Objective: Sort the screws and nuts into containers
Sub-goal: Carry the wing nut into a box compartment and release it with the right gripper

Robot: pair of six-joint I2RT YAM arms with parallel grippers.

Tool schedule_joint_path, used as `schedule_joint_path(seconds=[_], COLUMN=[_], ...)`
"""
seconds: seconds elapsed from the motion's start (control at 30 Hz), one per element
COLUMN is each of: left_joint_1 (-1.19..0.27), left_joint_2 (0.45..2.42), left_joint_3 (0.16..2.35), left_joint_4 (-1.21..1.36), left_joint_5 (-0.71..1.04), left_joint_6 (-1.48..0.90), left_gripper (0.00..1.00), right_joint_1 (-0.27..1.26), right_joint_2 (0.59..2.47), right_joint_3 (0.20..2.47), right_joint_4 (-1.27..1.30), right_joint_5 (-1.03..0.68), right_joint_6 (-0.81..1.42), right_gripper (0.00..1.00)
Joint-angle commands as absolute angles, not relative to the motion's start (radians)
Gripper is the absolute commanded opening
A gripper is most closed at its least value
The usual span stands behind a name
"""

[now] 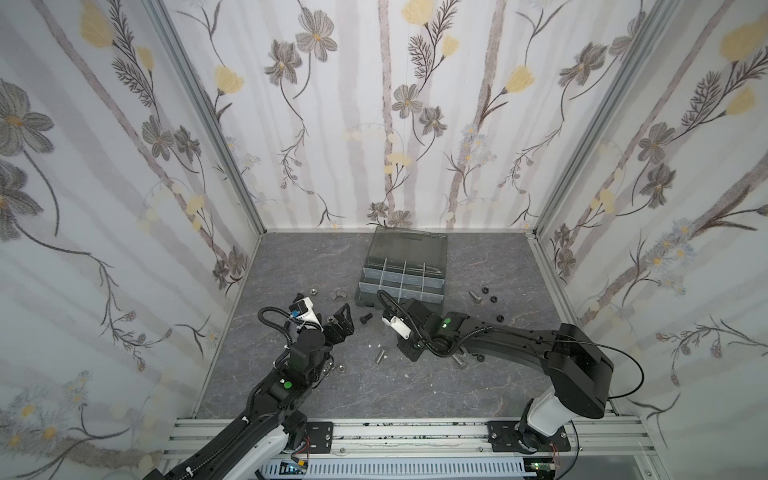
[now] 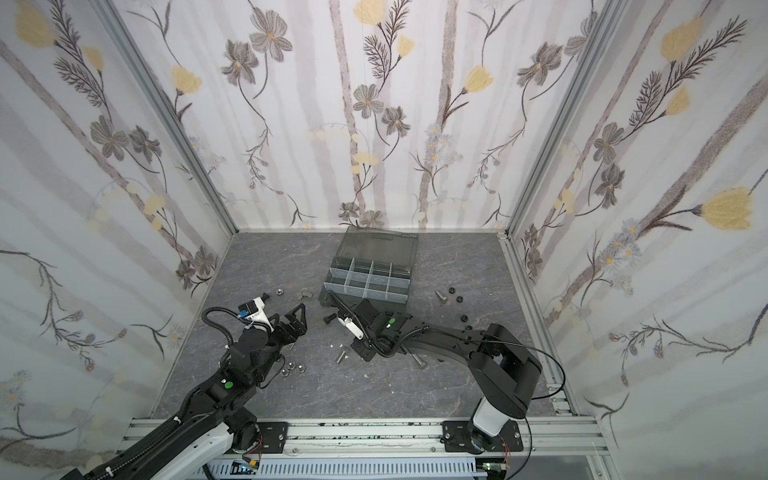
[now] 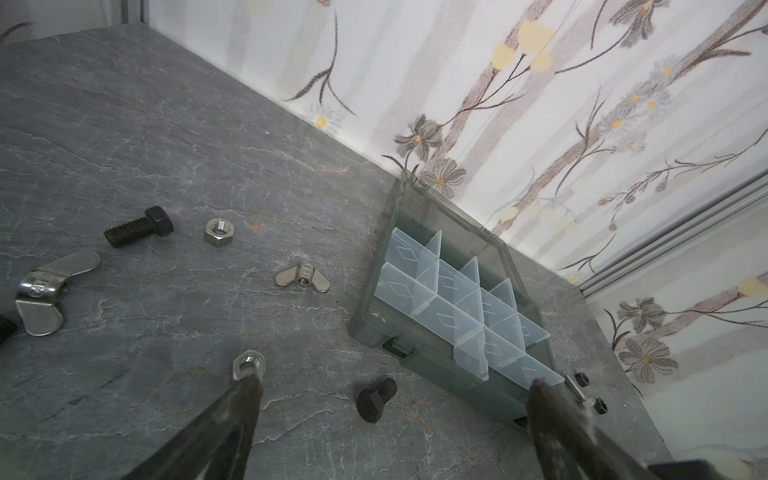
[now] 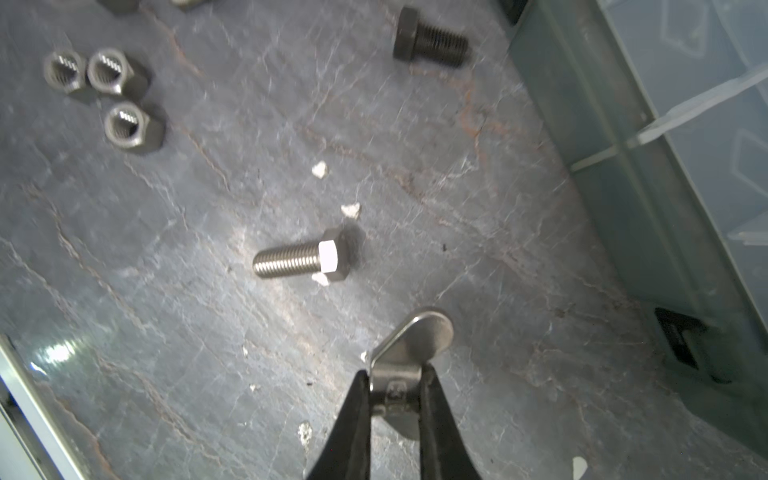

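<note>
In the right wrist view my right gripper [image 4: 395, 374] is shut on a silver wing nut [image 4: 415, 338], held just above the slate floor beside the containers' wall [image 4: 602, 145]. A silver screw [image 4: 301, 259] lies ahead of it, with a black screw [image 4: 430, 39] farther on. The open organizer case [image 1: 399, 278] stands at the back middle. My left gripper [image 3: 395, 380] is open and empty, low over the black screw [image 3: 376, 399], and a silver hex nut [image 3: 248, 363] lies at one fingertip. In a top view the left gripper [image 1: 338, 322] is left of the case.
Three silver hex nuts [image 4: 108, 79] lie clustered near the left arm. Another black screw [image 3: 139, 227], a hex nut [image 3: 219, 232] and two wing nuts [image 3: 302, 279] lie left of the case. A silver screw [image 1: 475, 296] and black nuts [image 1: 488, 294] lie to its right. Walls enclose three sides.
</note>
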State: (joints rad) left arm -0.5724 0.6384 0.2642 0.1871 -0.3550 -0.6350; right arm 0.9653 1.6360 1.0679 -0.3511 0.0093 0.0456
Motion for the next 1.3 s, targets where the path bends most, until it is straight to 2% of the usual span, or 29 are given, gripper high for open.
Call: schedule_joint_path(seconds=[0.0,0.3,0.7,0.9,1.27], left_joint_1=[-0.571,-0.568,-0.563,-0.560,-0.559], left_joint_2=[0.629,0.677,0.886,0.935,1.006], left_joint_3=[0.281,0.327,0.454,0.476,0.506], left_joint_4=[0.131,0.046,-0.057,-0.082,-0.111], left_joint_5=[-0.332,-0.325,-0.321,-0.302,-0.294], left_joint_6=[-0.624,-0.623,-0.592,-0.594,-0.600], left_gripper=[1.00,1.00,1.00,1.00,1.00], right_joint_1=[0.934,0.804,0.676,0.615,0.577], right_joint_2=[1.660,1.819,1.974,2.015,1.973], right_joint_3=[1.123,1.346,1.529,1.538,1.404], right_joint_4=[-0.289,-0.243,-0.209,-0.204,-0.109], right_joint_5=[-0.001,0.023,0.053,0.059,0.013], right_joint_6=[0.084,0.170,0.210,0.227,0.248], right_gripper=[0.07,0.09,0.09,0.09,0.09])
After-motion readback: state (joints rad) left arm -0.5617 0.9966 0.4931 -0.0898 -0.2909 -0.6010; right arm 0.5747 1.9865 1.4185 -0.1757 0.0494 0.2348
